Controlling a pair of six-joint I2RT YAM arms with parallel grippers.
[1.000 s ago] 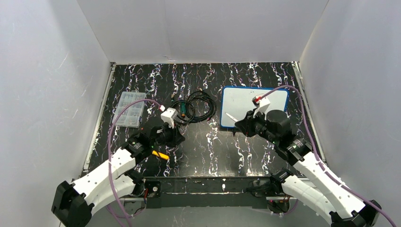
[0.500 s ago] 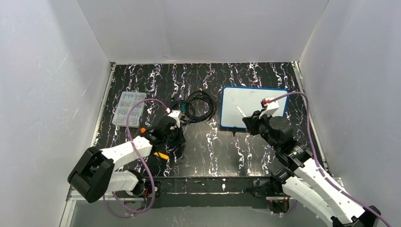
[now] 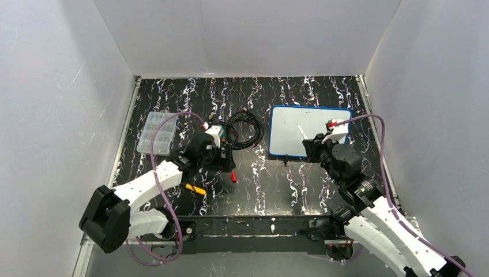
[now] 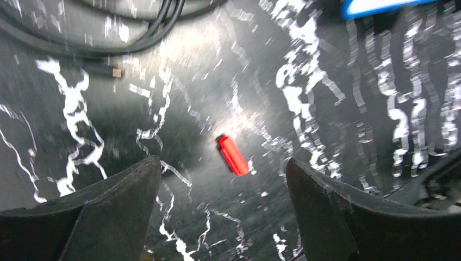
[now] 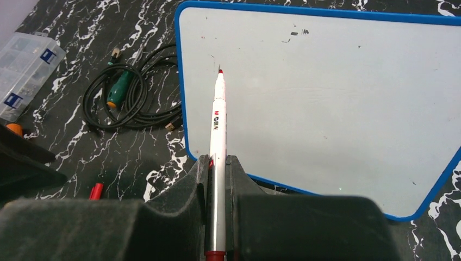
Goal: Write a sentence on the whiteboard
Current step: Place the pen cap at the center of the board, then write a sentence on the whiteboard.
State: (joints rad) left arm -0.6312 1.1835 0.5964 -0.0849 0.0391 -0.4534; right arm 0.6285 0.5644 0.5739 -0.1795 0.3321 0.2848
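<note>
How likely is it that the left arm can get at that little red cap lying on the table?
Probably yes: the red cap lies alone just ahead of the open left pincer, framed by its fingers, with nothing covering it.

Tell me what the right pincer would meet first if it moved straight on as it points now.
Likely the whiteboard, touched first by the marker in the right pincer; depth is unclear.

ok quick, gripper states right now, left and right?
Left gripper: open, holding nothing; red cap lies loose on the table between its fingers.
Right gripper: shut on the marker.
</note>
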